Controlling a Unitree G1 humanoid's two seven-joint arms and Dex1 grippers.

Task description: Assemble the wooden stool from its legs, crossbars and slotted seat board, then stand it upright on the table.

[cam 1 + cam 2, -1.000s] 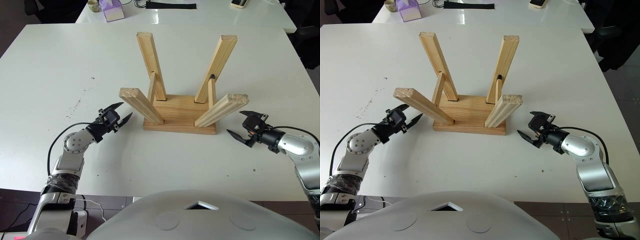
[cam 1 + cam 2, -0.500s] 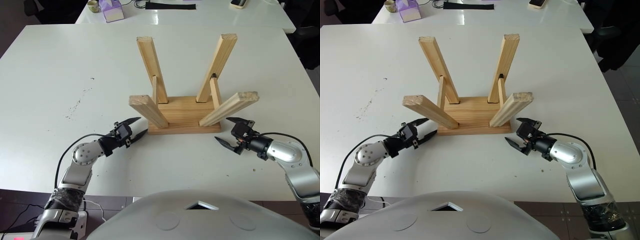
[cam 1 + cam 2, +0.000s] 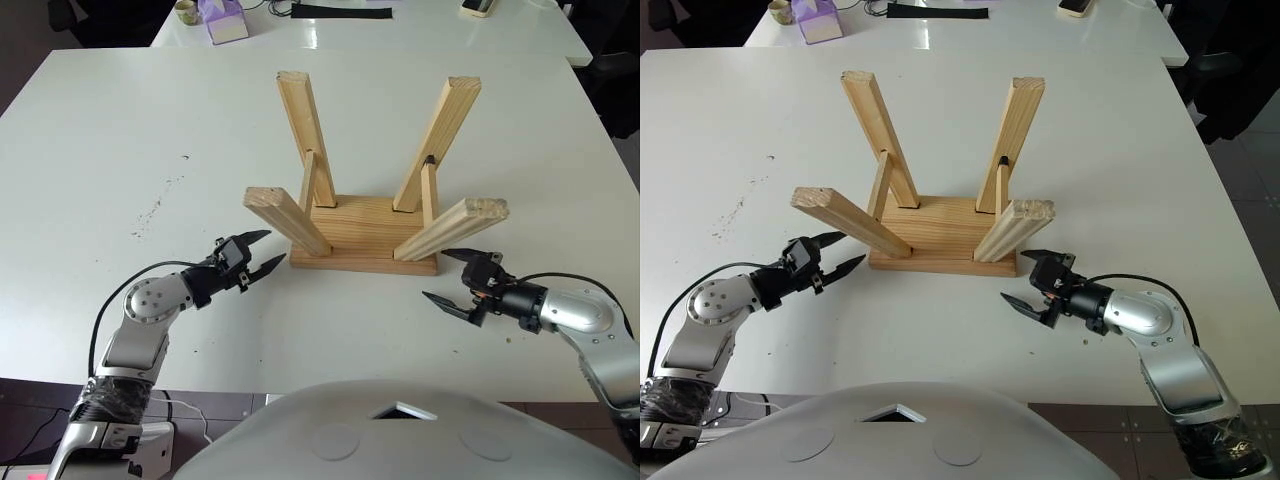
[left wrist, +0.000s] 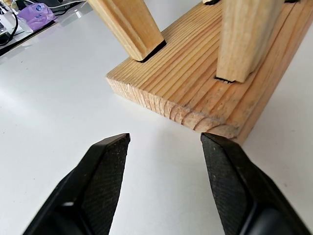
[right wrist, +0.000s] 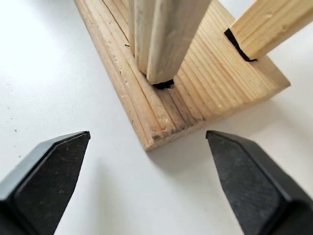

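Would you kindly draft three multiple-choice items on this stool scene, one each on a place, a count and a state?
1. Where is the seat board?
A. Flat on the table
B. Held in the air
C. Propped on its edge

2. How many legs rise from it?
A. Two
B. Three
C. Four

3. How are the left gripper and right gripper?
A. Both open, holding nothing
B. Both shut on legs
C. Left shut, right open

Answers:
1. A, the board rests flat on the white top.
2. C, four legs stand up out of its slots.
3. A, each gripper's jaws stand apart near one of the board's near corners, with nothing between them.
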